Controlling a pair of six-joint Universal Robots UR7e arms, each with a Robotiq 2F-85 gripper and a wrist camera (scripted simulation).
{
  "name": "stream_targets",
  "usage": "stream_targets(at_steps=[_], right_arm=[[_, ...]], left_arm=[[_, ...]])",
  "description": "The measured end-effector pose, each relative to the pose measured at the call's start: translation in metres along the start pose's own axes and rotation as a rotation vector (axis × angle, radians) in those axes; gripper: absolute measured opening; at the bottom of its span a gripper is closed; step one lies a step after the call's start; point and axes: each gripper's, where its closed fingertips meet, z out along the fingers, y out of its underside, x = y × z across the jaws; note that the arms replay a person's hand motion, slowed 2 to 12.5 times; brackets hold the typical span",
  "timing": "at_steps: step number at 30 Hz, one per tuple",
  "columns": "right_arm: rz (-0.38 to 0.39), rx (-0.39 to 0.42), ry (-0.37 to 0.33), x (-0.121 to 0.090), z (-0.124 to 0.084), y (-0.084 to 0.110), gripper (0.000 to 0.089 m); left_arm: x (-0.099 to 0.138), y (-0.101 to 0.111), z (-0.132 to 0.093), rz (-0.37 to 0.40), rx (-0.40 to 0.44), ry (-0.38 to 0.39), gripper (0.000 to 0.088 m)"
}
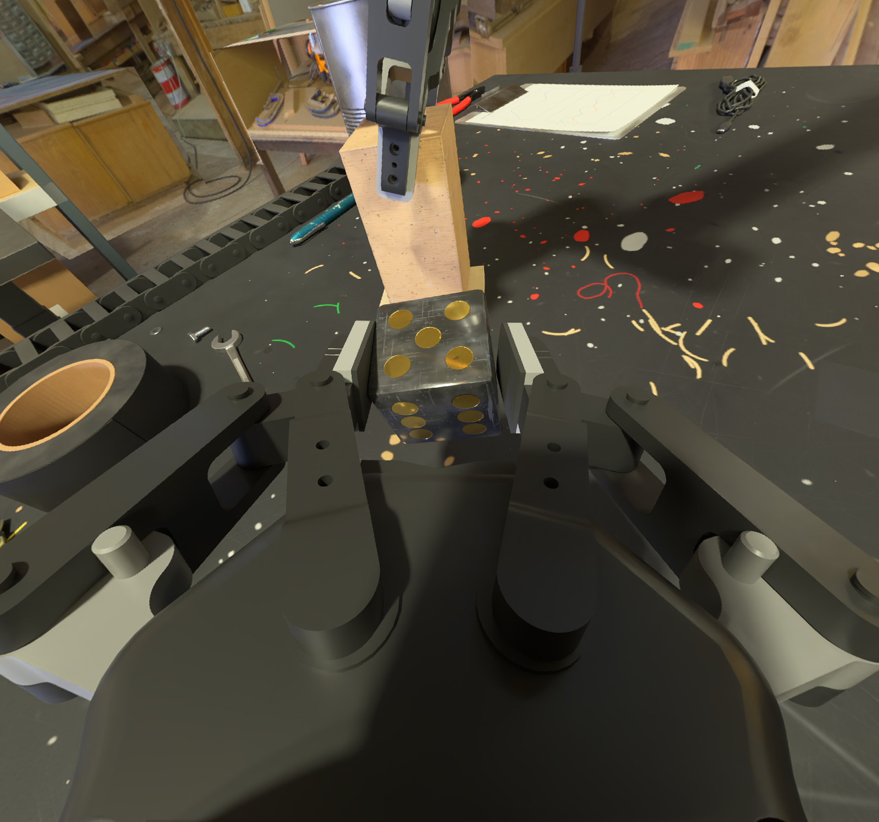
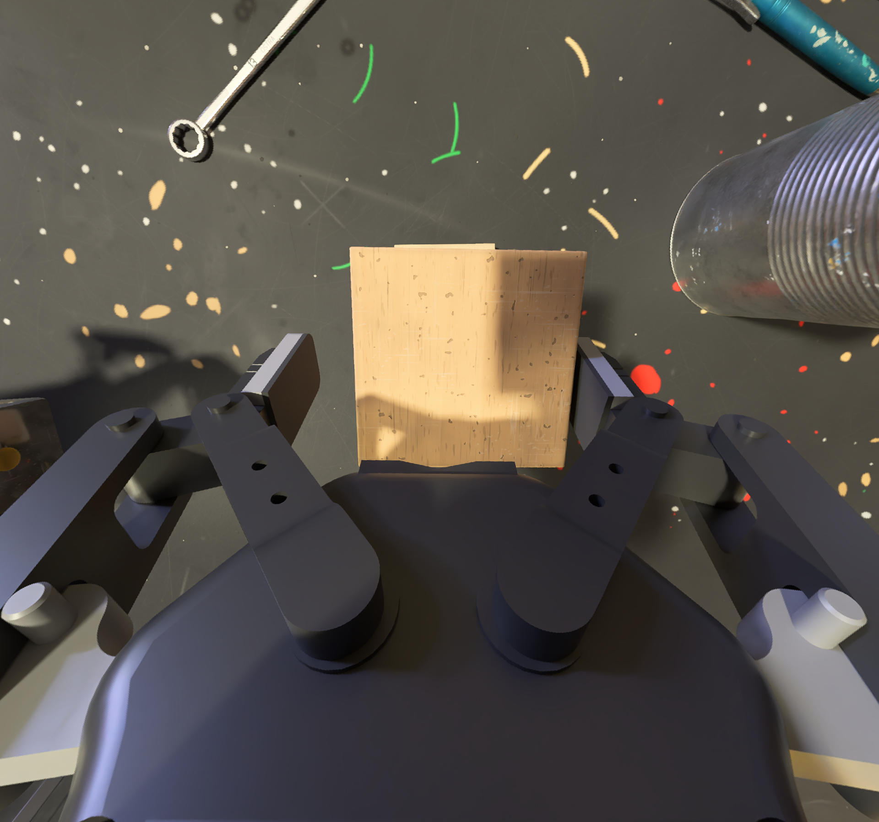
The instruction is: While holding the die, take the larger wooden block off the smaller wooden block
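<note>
Straddling the tall pale speckled wooden block (image 2: 466, 357), the right gripper (image 2: 447, 371) is seen with its jaws set wide: the right-hand pad (image 2: 599, 380) lies against or just beside one face, while the left-hand pad (image 2: 290, 371) stands clearly apart from the opposite face, so nothing is clamped yet. In the left wrist view the jaws of the left gripper (image 1: 435, 371) are held narrow around the dark translucent die with gold pips (image 1: 435, 361), one pad at each side face; whether both pads press on it cannot be told for certain.

The larger block is stood upright on the small flat wooden block (image 1: 475, 276), of which only a sliver is shown at the base, on the paint-spattered black counter (image 2: 142, 252). The block is judged stiff, light and fairly grippy, with flat parallel faces; hold is best taken high on two opposite faces and the lift kept straight up, since a tall piece tips readily. The polished die is judged hard and slippery.

Farther out, a steel combination wrench (image 2: 266, 52), a teal pen (image 2: 785, 14) and a ribbed metal can (image 2: 785, 228) are left lying.
</note>
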Motion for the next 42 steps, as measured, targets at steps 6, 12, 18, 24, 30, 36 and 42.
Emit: stream_targets(at_steps=[6, 12, 18, 24, 30, 36, 42], right_arm=[[-0.013, 0.023, -0.007, 0.0020, -0.0004, -0.0017, 0.0799], [-0.014, 0.058, -0.020, 0.0040, -0.0010, -0.0045, 0.0722], [-0.020, 0.075, -0.026, 0.0056, -0.0016, -0.0052, 0.0685], [-0.021, 0.074, -0.030, 0.0062, -0.0018, -0.0052, 0.0678], [-0.013, 0.055, -0.034, 0.0080, -0.0026, -0.0044, 0.0659], [-0.009, 0.043, -0.039, 0.0092, -0.0029, -0.0042, 0.0658], [-0.009, 0.047, -0.041, 0.0096, -0.0027, -0.0049, 0.0658]], left_arm=[[0.0016, -0.0008, -0.0006, 0.005, 0.002, 0.002, 0.0451], [0.0017, -0.0021, -0.0023, 0.010, 0.007, 0.001, 0.0451], [0.0000, -0.0027, -0.0034, 0.008, 0.012, -0.002, 0.0451], [-0.0018, -0.0019, -0.0029, 0.001, 0.011, -0.001, 0.0451], [-0.0019, 0.0000, -0.0016, 0.001, 0.004, 0.004, 0.0451], [-0.0010, 0.0008, -0.0005, 0.005, 0.001, 0.008, 0.0451], [0.0004, 0.0009, 0.0003, 0.009, -0.001, 0.012, 0.0451]])
